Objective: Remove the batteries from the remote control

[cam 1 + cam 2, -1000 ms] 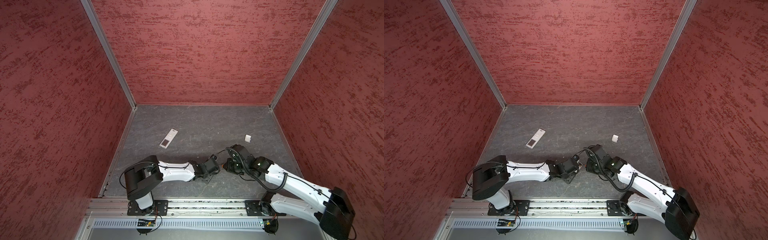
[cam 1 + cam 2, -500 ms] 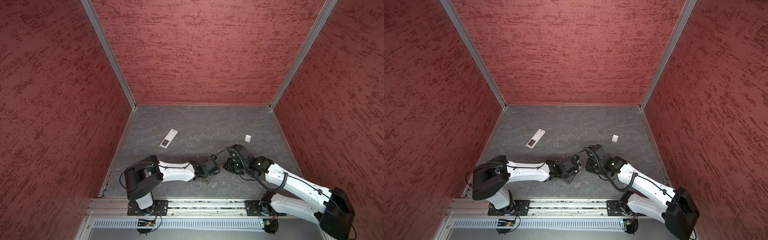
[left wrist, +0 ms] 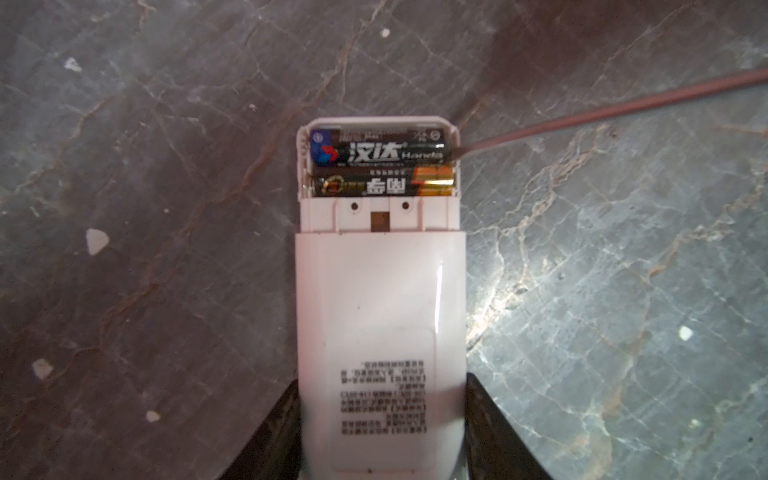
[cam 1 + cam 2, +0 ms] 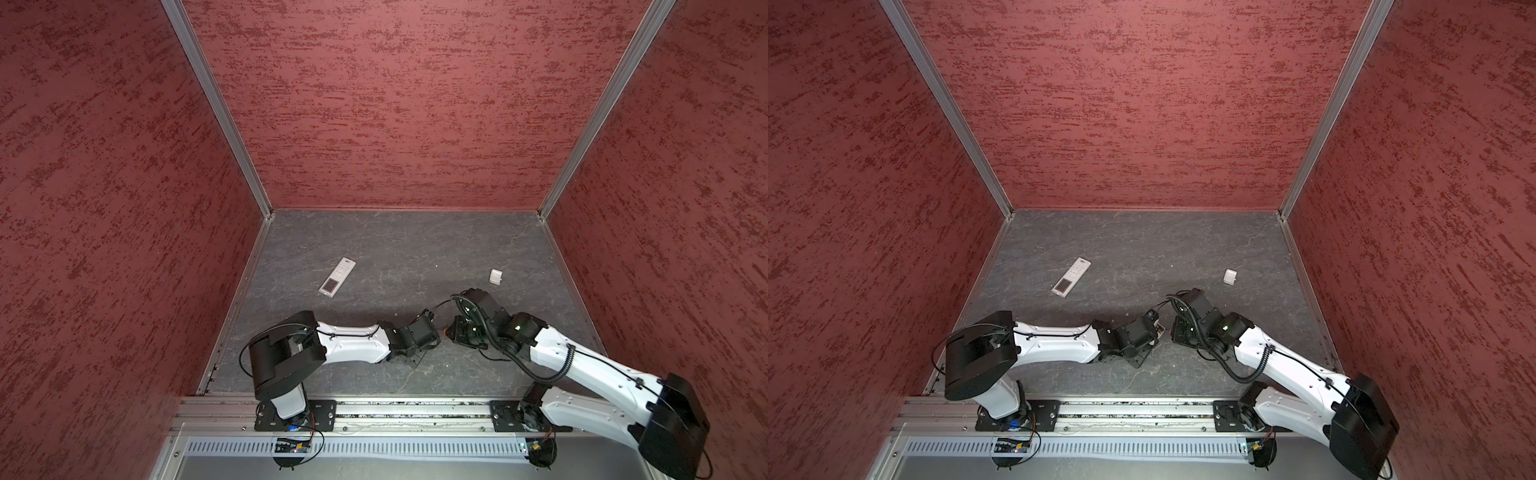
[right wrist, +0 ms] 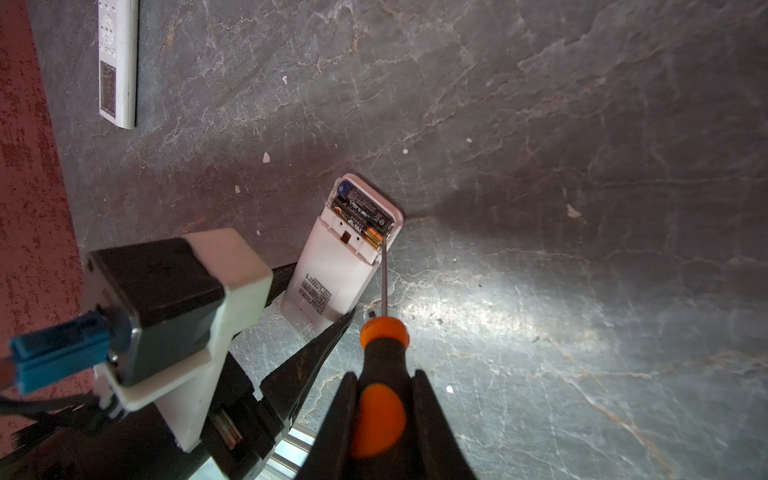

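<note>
Prying is the step in hand: the right pincer (image 5: 384, 399), clenched on the screwdriver (image 5: 384, 334), sets its tip against the end of the outer of 2 batteries (image 3: 380, 170). Both sit in the open remote (image 3: 380, 311), which the left pincer (image 3: 382, 415) grasps near the front edge of the counter (image 4: 415, 249). Next, I'd say, a gentle lever upward.

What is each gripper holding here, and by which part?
Left gripper clamps the open remote across its body's closed end; right gripper grips the screwdriver by its orange-and-black handle.
</note>
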Robot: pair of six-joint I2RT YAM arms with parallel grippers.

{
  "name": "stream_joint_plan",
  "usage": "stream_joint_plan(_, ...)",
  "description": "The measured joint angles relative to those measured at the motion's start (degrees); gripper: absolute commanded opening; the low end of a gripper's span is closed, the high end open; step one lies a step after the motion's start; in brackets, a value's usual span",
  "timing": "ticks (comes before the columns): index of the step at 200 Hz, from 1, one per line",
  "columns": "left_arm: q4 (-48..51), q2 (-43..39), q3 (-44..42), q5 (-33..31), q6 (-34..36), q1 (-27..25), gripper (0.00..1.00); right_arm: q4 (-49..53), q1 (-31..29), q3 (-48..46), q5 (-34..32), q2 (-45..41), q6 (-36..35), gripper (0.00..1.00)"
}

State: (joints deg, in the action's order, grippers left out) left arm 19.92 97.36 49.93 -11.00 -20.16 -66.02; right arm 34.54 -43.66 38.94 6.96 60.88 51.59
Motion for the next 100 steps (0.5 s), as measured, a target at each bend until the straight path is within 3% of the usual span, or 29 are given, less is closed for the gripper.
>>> stream_joint_plan(100,0.0,0.2,0.0,-0.3,-0.5,-0.2,0.08,0.8,0.0,1.0,0.0,0.4,-0.4,0.00)
